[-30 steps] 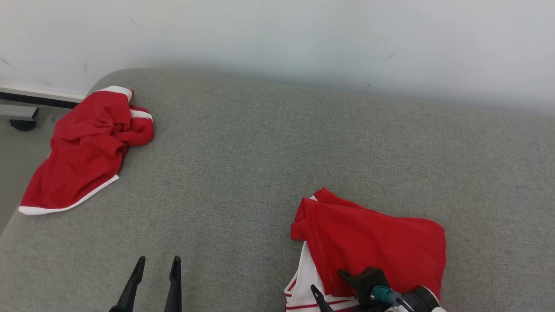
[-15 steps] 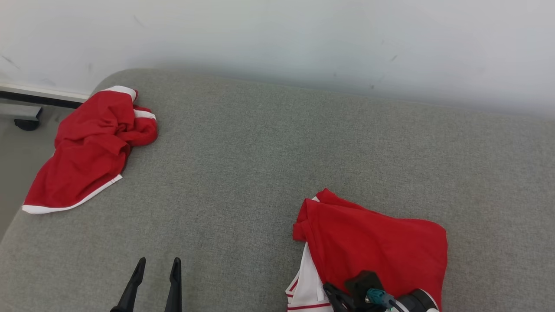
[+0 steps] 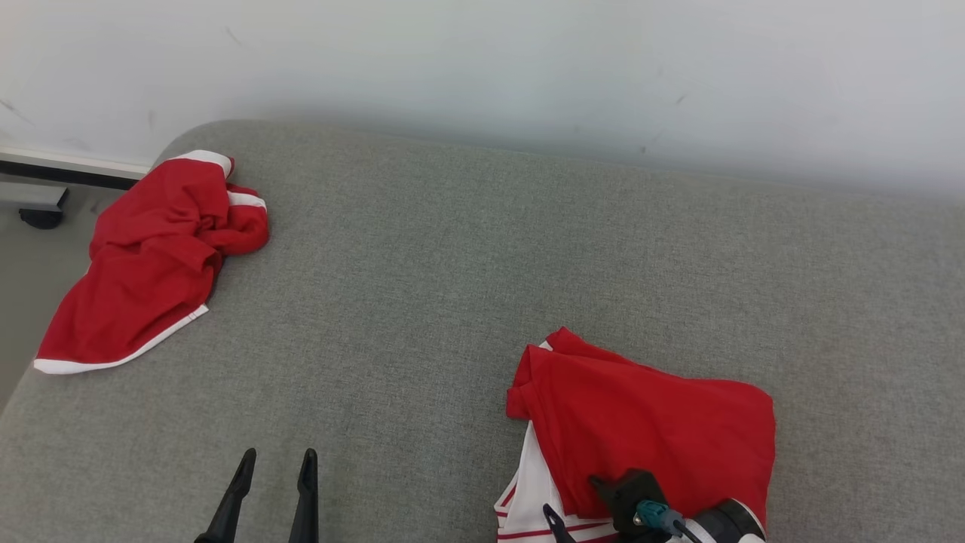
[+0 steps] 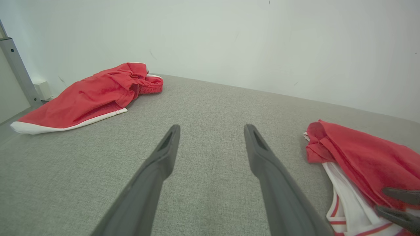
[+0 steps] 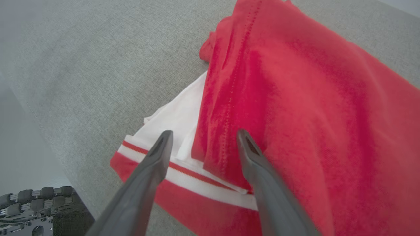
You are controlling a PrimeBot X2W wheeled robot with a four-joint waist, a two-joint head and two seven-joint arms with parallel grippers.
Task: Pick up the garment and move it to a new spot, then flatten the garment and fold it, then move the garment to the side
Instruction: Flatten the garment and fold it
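At the front right of the grey pad (image 3: 452,264), the red garment (image 3: 656,430) lies under the right claw (image 5: 204,132), spread wide and empty. Beside it, the left claw (image 4: 211,126) gapes too. Another red cloth (image 3: 143,264) sits far left.

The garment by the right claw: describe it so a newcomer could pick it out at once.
On the grey cushioned surface against the white wall, look to the near right, by the right claw. There lies the folded red garment. Unlike the crumpled red garment at the far left edge, it shows a white layer with red stripes underneath.
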